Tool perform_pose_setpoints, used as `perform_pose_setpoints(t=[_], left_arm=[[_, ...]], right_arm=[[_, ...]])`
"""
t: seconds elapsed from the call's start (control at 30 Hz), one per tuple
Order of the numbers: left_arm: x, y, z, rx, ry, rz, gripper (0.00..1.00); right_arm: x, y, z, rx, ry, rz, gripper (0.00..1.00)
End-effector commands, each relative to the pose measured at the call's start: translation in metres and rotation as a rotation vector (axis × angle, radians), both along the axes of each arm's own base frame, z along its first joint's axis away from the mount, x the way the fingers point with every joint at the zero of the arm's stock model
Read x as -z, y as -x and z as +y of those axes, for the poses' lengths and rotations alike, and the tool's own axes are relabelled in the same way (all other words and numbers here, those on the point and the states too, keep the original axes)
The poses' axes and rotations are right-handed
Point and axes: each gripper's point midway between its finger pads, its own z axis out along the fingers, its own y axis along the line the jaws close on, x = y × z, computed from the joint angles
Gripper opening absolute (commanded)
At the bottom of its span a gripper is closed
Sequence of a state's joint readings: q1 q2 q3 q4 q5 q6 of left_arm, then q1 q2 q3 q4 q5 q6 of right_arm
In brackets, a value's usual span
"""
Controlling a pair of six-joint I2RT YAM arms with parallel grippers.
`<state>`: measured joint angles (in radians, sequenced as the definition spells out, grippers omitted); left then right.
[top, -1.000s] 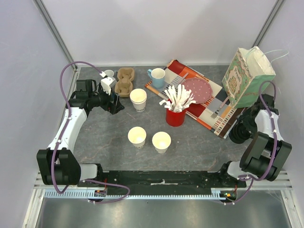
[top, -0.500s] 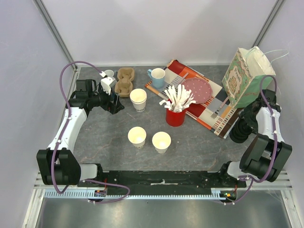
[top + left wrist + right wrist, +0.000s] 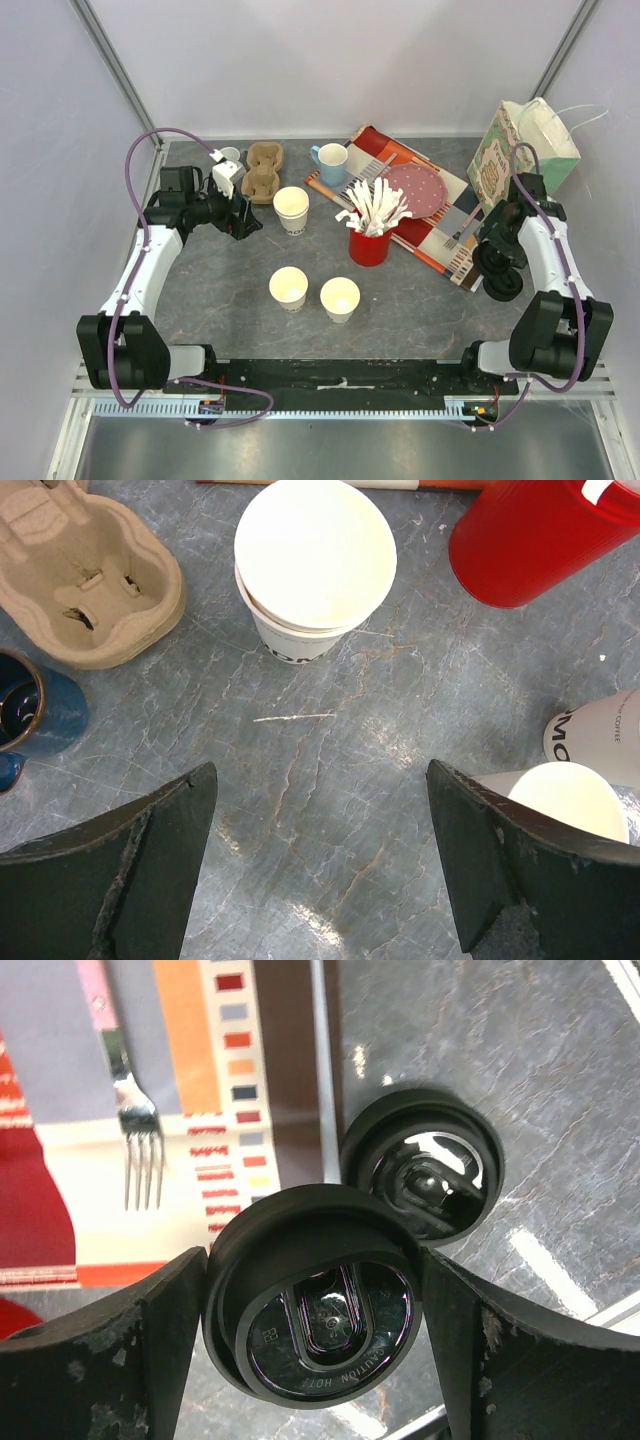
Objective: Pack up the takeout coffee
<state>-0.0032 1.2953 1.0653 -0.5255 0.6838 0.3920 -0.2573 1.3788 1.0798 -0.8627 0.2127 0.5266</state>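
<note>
Left gripper (image 3: 243, 218): jaws spread, only bare desk (image 3: 330, 810) between them. It hangs just beside the cardboard cup carrier (image 3: 263, 170) and a dark blue mug (image 3: 30, 705).

Takeout cups, all three upright on the desk, no lids on:
- far cup (image 3: 291, 208), just right of the left gripper;
- near-left cup (image 3: 288, 287) and near-right cup (image 3: 339, 298), side by side but apart, toward the front.

Red cup (image 3: 368, 245) of white utensils stands at the edge of the striped placemat (image 3: 445, 240).

One black lid lies by the placemat's right edge; another is held up in the right gripper. Right gripper (image 3: 312, 1255): jaws wide, flanking the raised lid (image 3: 310, 1335) at its rim. Pinching it. Second lid (image 3: 425, 1165) sits just below it.
</note>
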Motion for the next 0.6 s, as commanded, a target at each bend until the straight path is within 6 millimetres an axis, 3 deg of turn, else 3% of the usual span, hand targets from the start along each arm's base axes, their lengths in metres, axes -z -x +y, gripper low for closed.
perform_pose_setpoints(t=[0.0, 0.2, 0.37, 0.57], left_arm=[[-0.018, -0.006, -0.003, 0.034, -0.004, -0.064, 0.91], [-0.016, -0.008, 0.002, 0.02, -0.024, -0.067, 0.91], [-0.016, -0.009, 0.003, 0.016, -0.033, -0.073, 0.91], [-0.018, -0.01, 0.008, -0.003, -0.057, -0.087, 0.91]], right_arm=[[-0.028, 0.007, 0.023, -0.067, 0.035, -0.016, 0.81], [-0.019, 0.026, 0.097, -0.199, -0.027, -0.003, 0.8], [0.006, 0.052, 0.157, -0.323, -0.055, 0.048, 0.78], [0.019, 0.076, 0.206, -0.456, -0.004, 0.058, 0.79]])
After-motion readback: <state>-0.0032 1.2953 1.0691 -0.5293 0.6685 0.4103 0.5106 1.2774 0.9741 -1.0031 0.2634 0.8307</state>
